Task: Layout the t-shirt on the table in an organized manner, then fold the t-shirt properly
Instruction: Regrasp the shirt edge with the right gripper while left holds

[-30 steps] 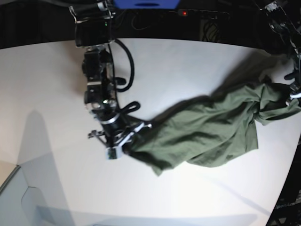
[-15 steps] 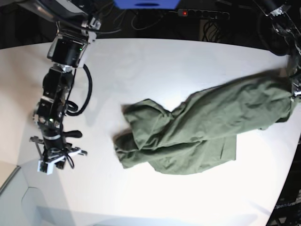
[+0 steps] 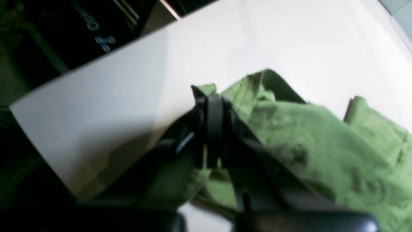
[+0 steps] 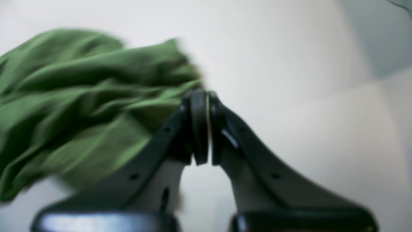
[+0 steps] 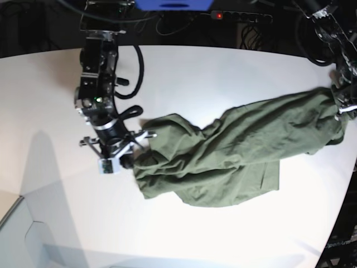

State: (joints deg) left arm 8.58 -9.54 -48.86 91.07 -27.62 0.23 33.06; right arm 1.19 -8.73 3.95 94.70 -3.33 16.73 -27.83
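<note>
Here, nearest the front edge of the white surface (image 5: 184, 240), a pale grey panel (image 5: 22, 237) overlaps the corner on the base view's left. Beyond it, across the middle, lies the t-shirt (image 5: 234, 156), an olive-green rumpled band running from the centre out toward the edge on the view's right, with folds heaped over one another and a loose flap along its near side. At the bunched end on the view's left sits the right hand (image 5: 129, 157), just beside the cloth and perhaps touching it; in its wrist view the fingers (image 4: 199, 125) stand almost together with only a thin gap, and the blurred green fabric lies beside and behind them, so whether any cloth is caught there cannot be told. At the other end, by the edge of the surface, the left hand (image 5: 341, 109) is clamped on a pinch of the t-shirt; its wrist view shows the dark fingers (image 3: 214, 129) pressed together with green fabric spilling out around them. Farther back, past the curved far edge, a dark zone holds tangled cables (image 5: 251, 33), a blue block (image 5: 173, 4) and a power strip (image 5: 240, 17) with a red light.
</note>
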